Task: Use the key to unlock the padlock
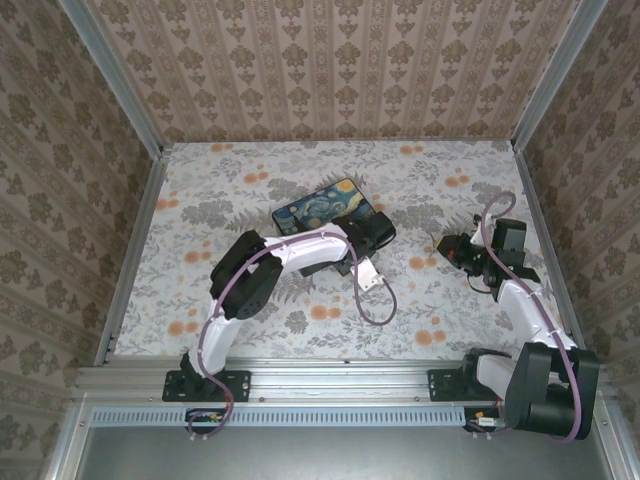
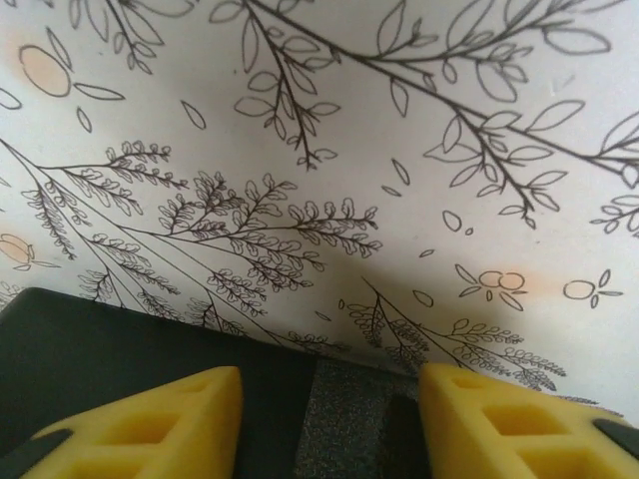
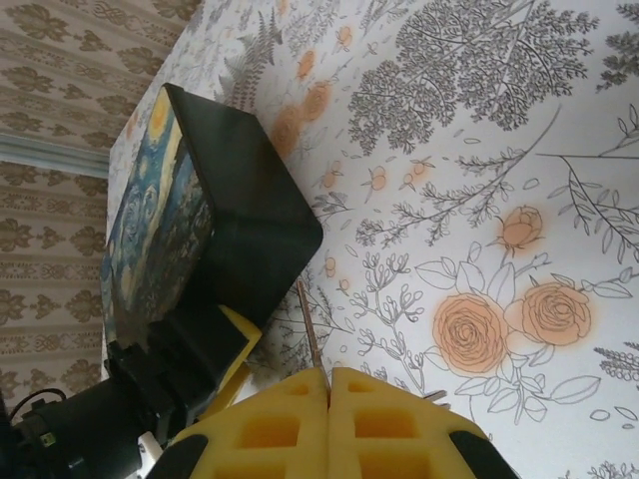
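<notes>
My right gripper (image 3: pixel 329 384) is shut on the key (image 3: pixel 311 329), whose thin metal blade sticks out from between the yellow pads toward the box. In the top view the right gripper (image 1: pixel 450 248) hovers at the right of the table. The black-sided box with the swirly blue-and-yellow lid (image 1: pixel 322 210) lies mid-table. My left gripper (image 1: pixel 372 233) sits at its right end, and one of its yellow fingers (image 3: pixel 232 344) rests beside the box's black side (image 3: pixel 250 200). The left gripper (image 2: pixel 329 389) is open, with black box surface and a grey speckled patch between its fingers. The padlock is hidden.
The table (image 1: pixel 450 180) is covered in floral paper. Patterned walls with metal rails (image 1: pixel 130 260) close it in on three sides. The left arm's purple cable (image 1: pixel 375 300) loops over the table in front of the box.
</notes>
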Available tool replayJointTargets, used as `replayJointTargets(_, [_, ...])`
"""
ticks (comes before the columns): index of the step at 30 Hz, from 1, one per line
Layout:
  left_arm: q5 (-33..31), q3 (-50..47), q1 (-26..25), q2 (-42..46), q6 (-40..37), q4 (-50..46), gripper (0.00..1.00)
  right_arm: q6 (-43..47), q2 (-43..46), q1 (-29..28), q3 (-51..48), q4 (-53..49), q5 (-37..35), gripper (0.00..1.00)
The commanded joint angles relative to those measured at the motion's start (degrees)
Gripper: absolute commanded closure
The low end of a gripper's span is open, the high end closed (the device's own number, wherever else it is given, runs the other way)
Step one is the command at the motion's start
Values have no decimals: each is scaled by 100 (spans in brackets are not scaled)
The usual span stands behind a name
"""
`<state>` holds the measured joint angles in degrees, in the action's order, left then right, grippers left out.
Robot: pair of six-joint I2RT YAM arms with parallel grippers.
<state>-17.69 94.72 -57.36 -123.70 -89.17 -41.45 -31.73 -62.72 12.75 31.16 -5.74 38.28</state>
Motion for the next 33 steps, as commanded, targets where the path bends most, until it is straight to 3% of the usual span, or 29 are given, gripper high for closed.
replayJointTargets(1, [-138, 296, -8, -79, -18, -464, 57, -62, -47, -9, 136, 161, 241, 100])
replayJointTargets(5, [-131, 651, 2, -207, 261, -891, 62, -54, -73, -79, 147, 161, 247, 100])
replayJointTargets(18, [206, 608, -32, 83, 621, -763, 76, -5, -100, -721, 180, 84, -19, 100])
replayJointTargets(21, [71, 428, -39, 146, 573, -530, 58, 37, -75, -859, 148, 20, -193, 100])
replayJointTargets(25, [-192, 112, -137, 298, 407, -320, 41, 67, -58, -854, 119, 11, -321, 100])
replayJointTargets(33, [-1550, -130, -270, -224, 88, 413, 40, 81, -202, -747, 335, 30, -476, 100])
